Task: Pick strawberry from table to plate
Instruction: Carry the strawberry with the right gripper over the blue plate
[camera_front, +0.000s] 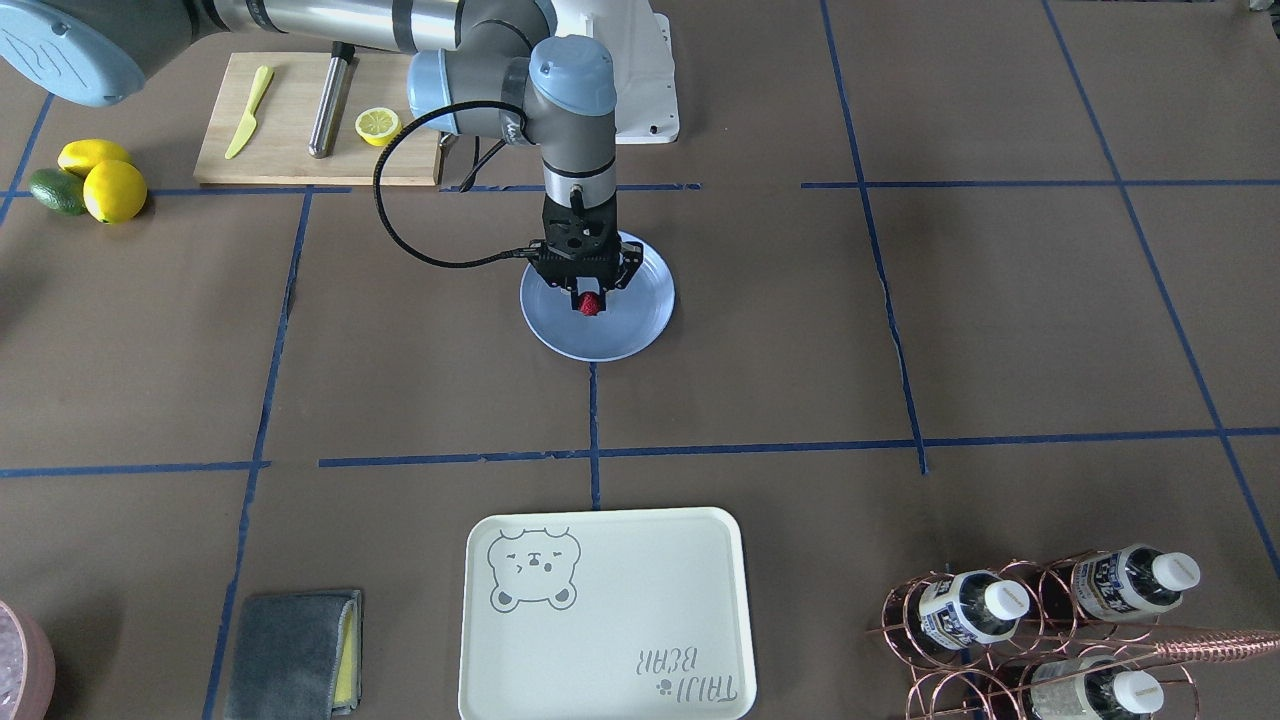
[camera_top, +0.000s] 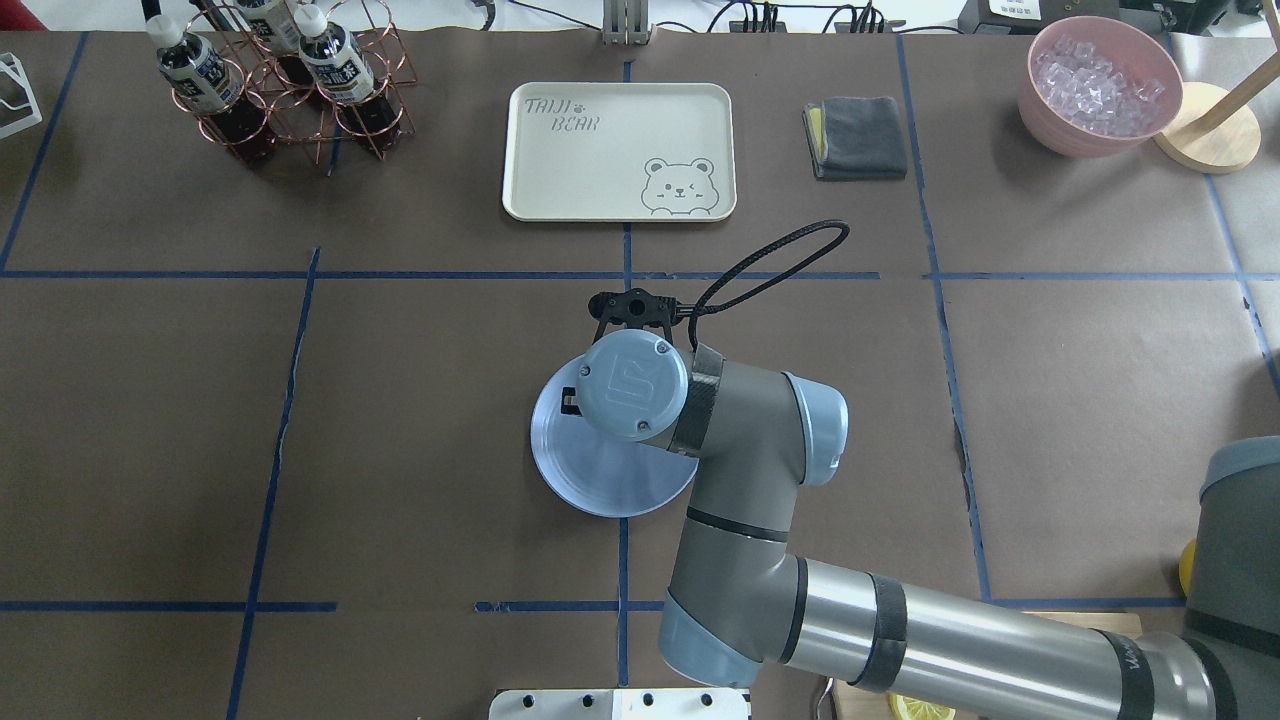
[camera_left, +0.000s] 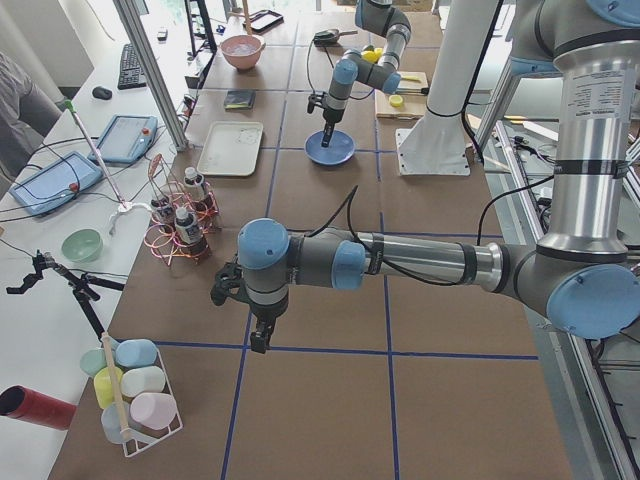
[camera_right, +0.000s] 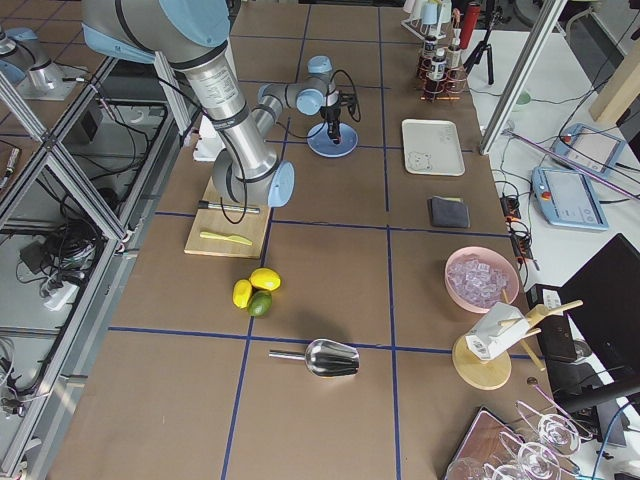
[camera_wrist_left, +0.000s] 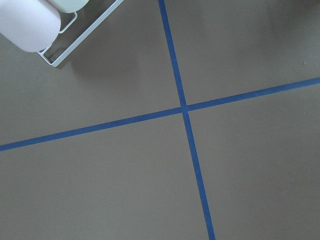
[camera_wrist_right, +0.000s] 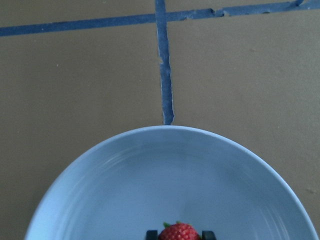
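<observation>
R gripper (camera_front: 590, 300) hangs straight down over the plate (camera_front: 560, 335), fingers clamped on the strawberry (camera_front: 590, 304). In the right wrist view the berry sits between two dark fingertips (camera_wrist_right: 151, 234), above the plate's pale-blue inside. Can't tell if the berry touches the plate. The plate lies near the middle of the table (camera_front: 760, 330), on a blue tape line. L gripper (camera_left: 260, 343) points down over bare table, well apart from the plate and near some pastel cups (camera_left: 140, 382). It's seen from the side only, so can't tell if it's open or closed. Writing: the cream tray (camera_top: 620, 110) has two short lines of lettering w/ a small paw mark and a winking bear drawing. Labels on the bottles (camera_top: 327, 62) are too small to read
</observation>
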